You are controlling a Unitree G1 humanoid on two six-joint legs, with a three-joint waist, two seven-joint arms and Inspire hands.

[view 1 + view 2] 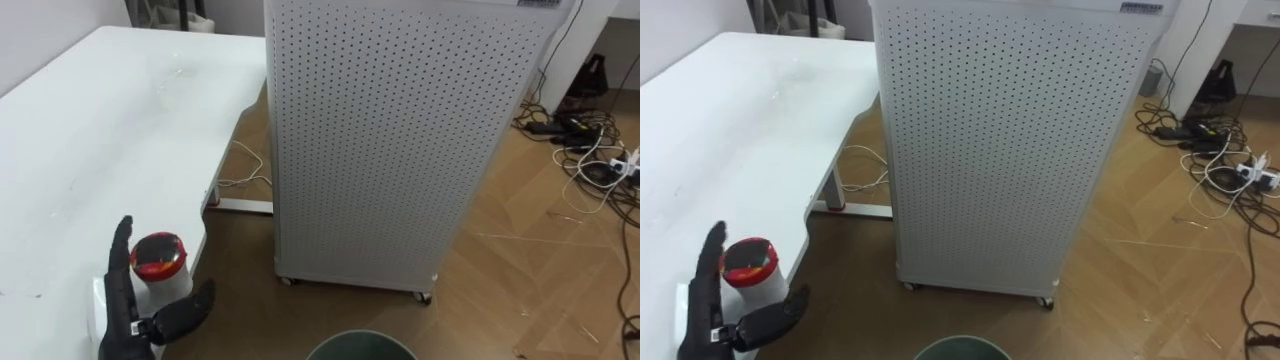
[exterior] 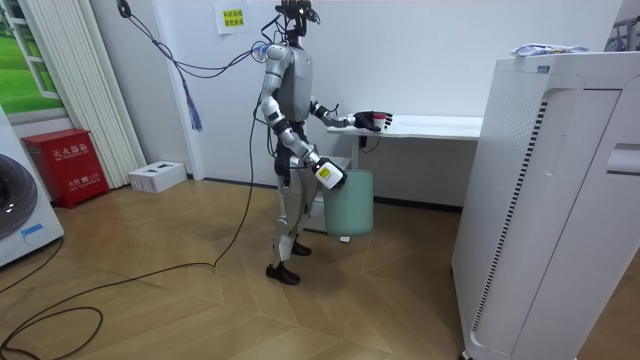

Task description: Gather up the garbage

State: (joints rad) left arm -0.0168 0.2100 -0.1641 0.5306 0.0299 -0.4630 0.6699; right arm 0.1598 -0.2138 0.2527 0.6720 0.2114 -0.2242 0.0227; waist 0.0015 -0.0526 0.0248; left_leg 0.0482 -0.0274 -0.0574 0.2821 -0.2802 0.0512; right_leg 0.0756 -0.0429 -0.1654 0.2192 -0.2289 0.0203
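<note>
**Cup upright at the table's near edge, left hand open around it**

The cup stands at the near right edge of the table, just where that edge curves inward. It is a short white cylinder, smooth-walled, with a glossy red lid. Its long axis is vertical and the lid faces up.

The left hand, black and jointed, is spread wide at the cup. Its fingers are straight and rise along the cup's left side, while the thumb reaches out to the right in front of the base. Whether they touch the cup cannot be told.

In the room view the robot stands at the table's end, left arm stretched over it. The right hand hangs low beside the bin, closed on its rim.

The table top is flat, white and matt. The bin is round and pale green, and hangs from the right hand above the wood floor. Beyond it stands a tall white cabinet of perforated sheet on small casters.
</note>
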